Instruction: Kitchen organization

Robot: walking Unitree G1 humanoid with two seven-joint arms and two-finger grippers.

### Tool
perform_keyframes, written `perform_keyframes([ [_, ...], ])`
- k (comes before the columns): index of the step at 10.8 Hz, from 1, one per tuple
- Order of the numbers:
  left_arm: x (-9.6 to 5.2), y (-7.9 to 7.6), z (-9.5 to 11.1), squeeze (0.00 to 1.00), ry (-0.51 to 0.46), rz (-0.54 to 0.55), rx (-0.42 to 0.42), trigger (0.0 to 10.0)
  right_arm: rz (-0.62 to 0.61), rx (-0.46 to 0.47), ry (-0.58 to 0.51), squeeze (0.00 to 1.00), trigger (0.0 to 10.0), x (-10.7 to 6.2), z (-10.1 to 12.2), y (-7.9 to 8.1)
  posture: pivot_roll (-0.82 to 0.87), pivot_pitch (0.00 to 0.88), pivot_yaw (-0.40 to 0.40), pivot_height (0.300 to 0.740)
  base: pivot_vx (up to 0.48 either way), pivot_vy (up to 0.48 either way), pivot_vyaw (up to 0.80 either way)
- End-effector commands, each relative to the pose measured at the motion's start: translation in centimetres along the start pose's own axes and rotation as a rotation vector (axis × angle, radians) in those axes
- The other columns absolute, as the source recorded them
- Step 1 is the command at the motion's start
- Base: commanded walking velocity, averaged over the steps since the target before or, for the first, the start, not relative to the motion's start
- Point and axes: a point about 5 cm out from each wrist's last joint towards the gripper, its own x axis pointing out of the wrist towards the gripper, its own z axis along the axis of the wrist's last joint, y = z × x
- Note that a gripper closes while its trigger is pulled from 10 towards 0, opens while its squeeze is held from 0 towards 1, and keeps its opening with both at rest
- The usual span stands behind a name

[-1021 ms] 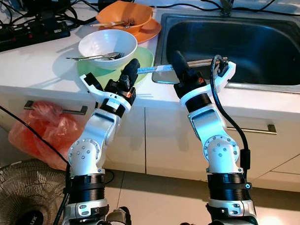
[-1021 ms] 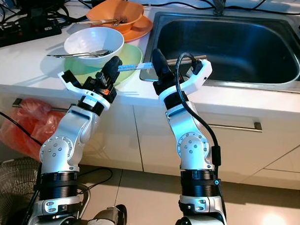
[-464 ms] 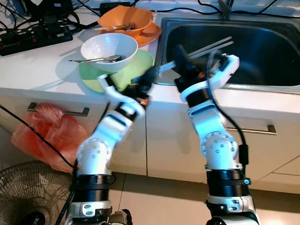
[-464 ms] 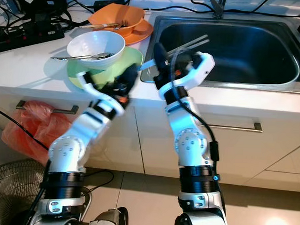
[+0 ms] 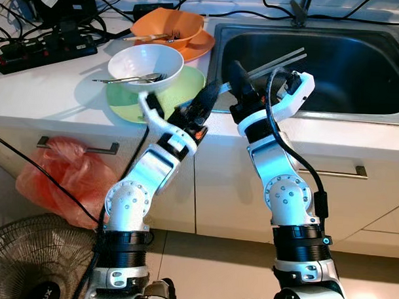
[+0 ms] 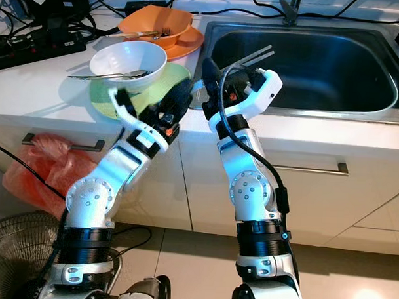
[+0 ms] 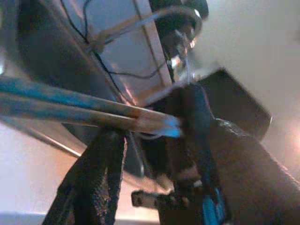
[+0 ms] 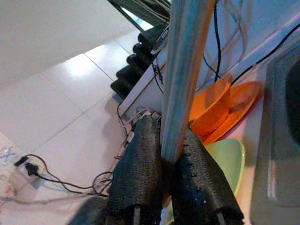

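Here, chopsticks (image 5: 276, 62) are clamped by the right gripper (image 5: 236, 85) over the sink (image 5: 333, 62); at nine o'clock, the half-open, empty left gripper (image 5: 206, 100) is flanked by a white bowl (image 5: 145, 63).

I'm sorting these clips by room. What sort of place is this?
Most likely a home kitchen: a steel sink set in a white counter, used bowls and plates beside it, and cabinet drawers below.

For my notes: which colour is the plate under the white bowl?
The plate is light green, clearest in the left eye view.
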Motion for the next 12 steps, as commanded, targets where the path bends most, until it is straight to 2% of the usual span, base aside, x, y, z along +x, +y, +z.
perform_keyframes([
  [1,-0.4,-1.0,0.3,1.0,0.021,-0.044,0.082,10.0,0.072,0.009,-0.026,0.0,0.0,1.8,-0.3,3.2,0.08,0.108,0.084,0.74,0.0,0.0,0.0],
  [3,-1.7,-1.1,0.0,1.0,0.077,-0.035,0.218,10.0,0.036,-0.101,-0.058,0.0,0.0,2.0,0.3,2.9,0.09,0.111,0.082,0.74,0.0,0.0,0.0],
  [4,-2.2,-1.0,0.0,1.0,0.087,-0.015,0.314,10.0,0.018,-0.133,-0.072,0.0,0.0,2.1,0.7,2.6,0.09,0.111,0.08,0.74,0.0,0.0,0.0],
  [5,-2.6,-1.1,0.0,1.0,0.095,-0.012,0.416,10.0,0.008,-0.157,-0.08,0.0,0.0,2.0,1.0,2.4,0.09,0.112,0.077,0.74,0.0,0.0,0.0],
  [6,-2.9,-1.1,0.1,1.0,0.095,0.007,0.59,10.0,-0.005,-0.187,-0.087,0.0,0.0,2.0,1.2,2.1,0.09,0.112,0.074,0.74,0.0,0.0,0.0],
  [7,-3.2,-0.9,0.7,1.0,0.053,0.048,0.764,10.0,-0.019,-0.233,-0.096,0.0,0.0,1.9,1.6,1.8,0.09,0.113,0.072,0.74,0.0,0.0,0.0],
  [8,-3.4,-0.4,1.7,1.0,0.001,0.11,0.916,10.0,-0.037,-0.293,-0.105,0.0,0.0,1.8,2.0,1.5,0.09,0.113,0.07,0.74,0.0,0.0,0.0],
  [9,-3.4,0.2,2.2,1.0,-0.009,0.176,1.046,10.0,-0.047,-0.369,-0.108,0.0,0.0,1.5,2.3,1.1,0.08,0.113,0.07,0.74,0.0,0.0,0.0],
  [10,-3.5,0.2,3.2,1.0,-0.078,0.225,1.118,10.0,-0.072,-0.437,-0.123,0.0,0.0,1.2,2.9,0.8,0.08,0.113,0.07,0.74,0.0,0.0,0.0],
  [11,-3.7,-0.2,4.1,1.0,-0.146,0.24,1.199,10.0,-0.108,-0.551,-0.142,0.0,0.0,0.7,3.7,0.2,0.08,0.115,0.07,0.74,0.0,0.0,0.0],
  [12,-3.8,-0.3,4.5,1.0,-0.185,0.258,1.235,10.0,-0.139,-0.615,-0.156,0.0,0.0,0.1,4.4,-0.4,0.07,0.117,0.07,0.74,0.0,0.0,0.0],
])
